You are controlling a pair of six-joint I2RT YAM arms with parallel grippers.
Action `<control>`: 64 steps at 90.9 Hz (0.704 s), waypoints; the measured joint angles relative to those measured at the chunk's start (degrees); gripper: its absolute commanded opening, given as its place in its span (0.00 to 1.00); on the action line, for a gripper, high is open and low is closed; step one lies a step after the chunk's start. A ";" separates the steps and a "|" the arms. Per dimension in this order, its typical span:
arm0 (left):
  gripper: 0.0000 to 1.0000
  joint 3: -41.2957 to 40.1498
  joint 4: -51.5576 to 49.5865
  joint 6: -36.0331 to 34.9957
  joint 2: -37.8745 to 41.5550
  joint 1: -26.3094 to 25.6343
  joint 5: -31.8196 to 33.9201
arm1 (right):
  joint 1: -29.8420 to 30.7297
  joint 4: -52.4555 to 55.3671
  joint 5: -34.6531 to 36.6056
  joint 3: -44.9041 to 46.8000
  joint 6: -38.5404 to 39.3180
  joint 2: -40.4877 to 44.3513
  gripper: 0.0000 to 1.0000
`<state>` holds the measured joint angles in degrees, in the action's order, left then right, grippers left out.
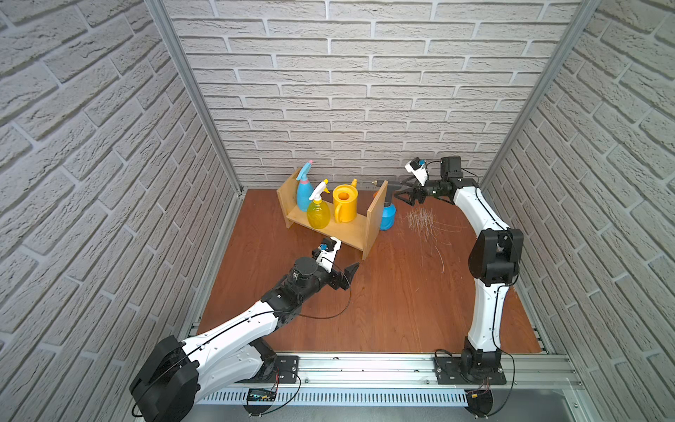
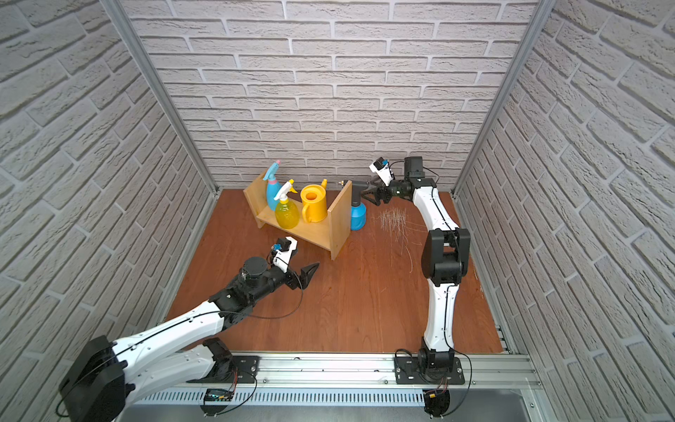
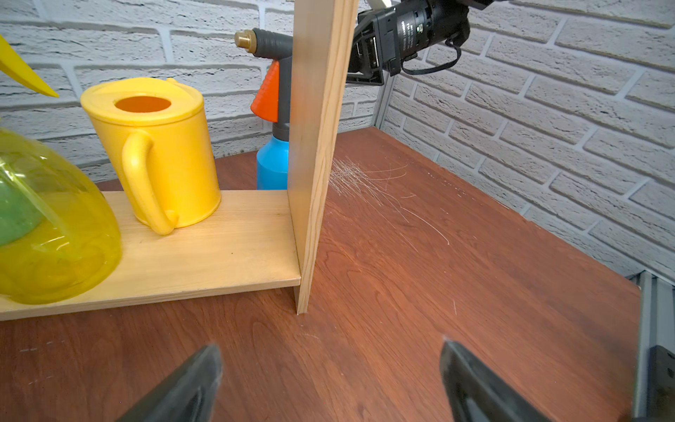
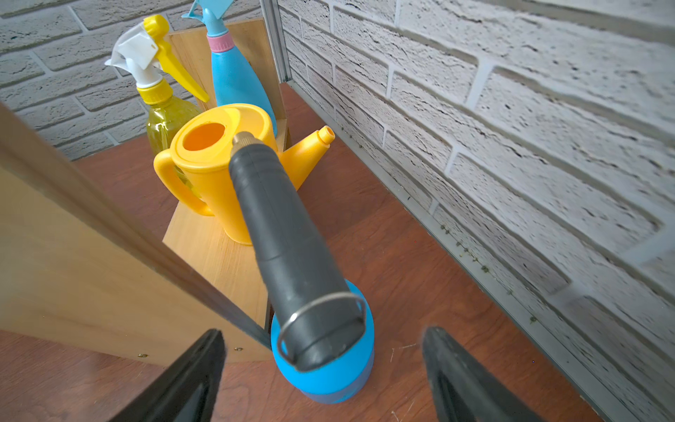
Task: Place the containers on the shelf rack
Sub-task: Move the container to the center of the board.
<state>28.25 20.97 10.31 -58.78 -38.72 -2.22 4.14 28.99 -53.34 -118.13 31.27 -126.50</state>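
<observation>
Pincer L [image 3: 328, 345] wide, pincer R [image 4: 322, 330] wide; 3 containers [image 1: 344, 202] on rack [image 1: 350, 230], 1 sprayer [image 1: 388, 215] beside.

**Hidden, cut off or blurred**

Both top views, right of frame centre: the blue pump sprayer [image 1: 388, 216] [image 2: 358, 217] is partly behind the shelf rack [image 1: 376, 219] [image 2: 339, 219] end panel, so its trigger is hidden. It's too small there to tell whether the right gripper [image 1: 397, 190] touches the grey handle. The left arm [image 1: 233, 332] elbow is cut by the bottom edge, at the lower left.

Left wrist view: approx half the sprayer is behind the panel. The translucent yellow spray bottle [image 3: 54, 226] is cut by the frame edge. The left gripper [image 3: 330, 345] fingers [image 3: 197, 380] are blurred and cut off.

Right wrist view: the right gripper's fingers [image 4: 190, 380] are blurred and cut off, and the near panel is blurred. The light-blue spray bottle [image 4: 237, 80] nozzle is cut by the edge. The yellow bottle's lower body is behind the yellow watering can [image 4: 219, 175].
</observation>
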 measured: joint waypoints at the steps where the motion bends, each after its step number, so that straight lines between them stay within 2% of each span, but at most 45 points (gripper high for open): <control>1: 0.98 0.11 0.13 0.00 -0.22 0.11 -0.11 | 0.02 -0.07 -0.09 -0.26 -0.13 -0.28 0.88; 13: 0.98 1.27 0.57 0.00 -2.21 1.01 -1.57 | 0.35 -0.09 -1.51 -3.08 -1.88 -2.62 0.85; 25: 0.98 1.81 0.59 0.00 -2.99 1.44 -2.64 | 0.96 -0.07 -2.16 -5.27 -2.93 -4.50 0.77; 64: 0.98 2.14 0.48 0.07 -3.10 1.70 -4.50 | 1.99 0.31 -3.80 -8.74 -4.17 -7.08 0.44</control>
<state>30.39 21.45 10.37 -61.89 -37.01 -6.72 6.13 29.30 -57.14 -126.87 27.09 -133.58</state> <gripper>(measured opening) 0.982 0.471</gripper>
